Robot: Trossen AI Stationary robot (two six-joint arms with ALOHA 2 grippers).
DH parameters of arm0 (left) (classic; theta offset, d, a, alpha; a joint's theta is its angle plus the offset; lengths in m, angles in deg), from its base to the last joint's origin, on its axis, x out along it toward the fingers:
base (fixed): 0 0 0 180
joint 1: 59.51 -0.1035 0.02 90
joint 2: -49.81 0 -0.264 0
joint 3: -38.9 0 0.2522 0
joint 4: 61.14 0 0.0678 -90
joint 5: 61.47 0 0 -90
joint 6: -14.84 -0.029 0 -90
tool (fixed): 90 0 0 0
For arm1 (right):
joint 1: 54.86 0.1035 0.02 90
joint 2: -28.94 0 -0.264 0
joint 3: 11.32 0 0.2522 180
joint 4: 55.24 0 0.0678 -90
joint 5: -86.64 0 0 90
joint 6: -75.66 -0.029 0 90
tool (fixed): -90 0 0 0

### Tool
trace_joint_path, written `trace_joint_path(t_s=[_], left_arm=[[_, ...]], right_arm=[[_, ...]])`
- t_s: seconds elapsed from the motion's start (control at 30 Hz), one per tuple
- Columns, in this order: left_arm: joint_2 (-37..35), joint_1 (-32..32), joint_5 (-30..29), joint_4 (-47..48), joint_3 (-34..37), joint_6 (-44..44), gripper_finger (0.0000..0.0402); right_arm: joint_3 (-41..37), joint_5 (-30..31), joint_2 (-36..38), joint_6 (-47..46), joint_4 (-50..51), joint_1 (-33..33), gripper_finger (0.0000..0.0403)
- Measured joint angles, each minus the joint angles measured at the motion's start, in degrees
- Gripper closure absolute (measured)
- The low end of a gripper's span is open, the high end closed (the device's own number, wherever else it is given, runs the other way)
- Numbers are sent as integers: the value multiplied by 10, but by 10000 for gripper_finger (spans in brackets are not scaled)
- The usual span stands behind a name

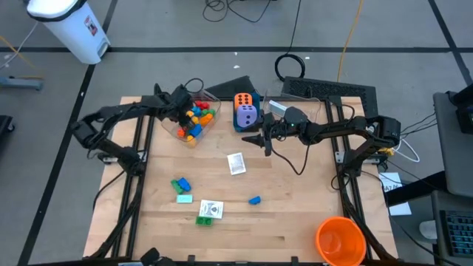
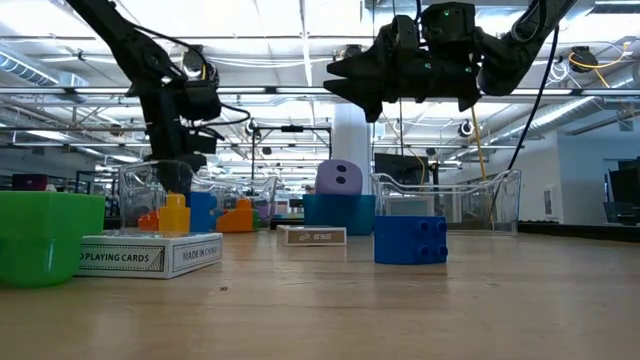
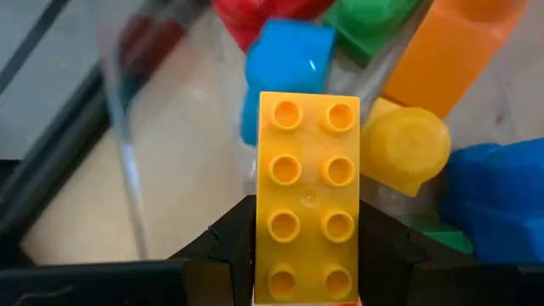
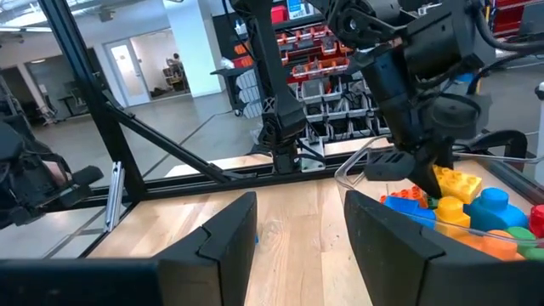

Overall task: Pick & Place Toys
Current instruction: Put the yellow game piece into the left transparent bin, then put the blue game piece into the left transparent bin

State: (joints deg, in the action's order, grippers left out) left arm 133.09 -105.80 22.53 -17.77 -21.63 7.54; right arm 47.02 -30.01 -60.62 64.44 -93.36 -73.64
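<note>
My left gripper [image 1: 179, 111] is over a clear tub [image 1: 182, 134] at the table's far left and is shut on a yellow brick [image 3: 308, 195]. The tub holds several red, blue, green, orange and yellow bricks [image 3: 408, 144]. My right gripper [image 1: 260, 140] hangs open and empty above the table's far middle, beside a blue box [image 1: 238, 125] that holds an orange die [image 1: 243, 100] and a purple die [image 1: 247, 114]. On the table lie two white cards [image 1: 236, 163] [image 1: 211, 209], blue bricks [image 1: 181, 185] [image 1: 255, 199] and a green brick [image 1: 203, 220]. My left gripper pinches the yellow brick by its two long sides [image 3: 259, 255] between its two fingers, near the end closest to the wrist. The fingers slant down from above and lie along the brick. The brick sticks out past the fingertips, studs toward the wrist camera, over the tub's bricks [image 4: 455, 183].
A big orange cup [image 1: 340, 240] stands at the near right corner. A second clear tub [image 2: 450, 200] stands at the far edge, just right of the blue box. A playing-card pack [image 2: 150, 255] lies near the front. Bare wood lies between the cards and the cup.
</note>
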Motion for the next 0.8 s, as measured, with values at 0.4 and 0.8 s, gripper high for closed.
trace_joint_path(t_s=[0.4, 0.8], left_arm=[[10, -17, 1, 1, 0, 3, 210], [10, -2, 0, 138, -111, 30, 130]], right_arm=[[0, -1, 0, 0, 3, 0, 234], [0, -2, 0, 0, 3, 0, 232]])
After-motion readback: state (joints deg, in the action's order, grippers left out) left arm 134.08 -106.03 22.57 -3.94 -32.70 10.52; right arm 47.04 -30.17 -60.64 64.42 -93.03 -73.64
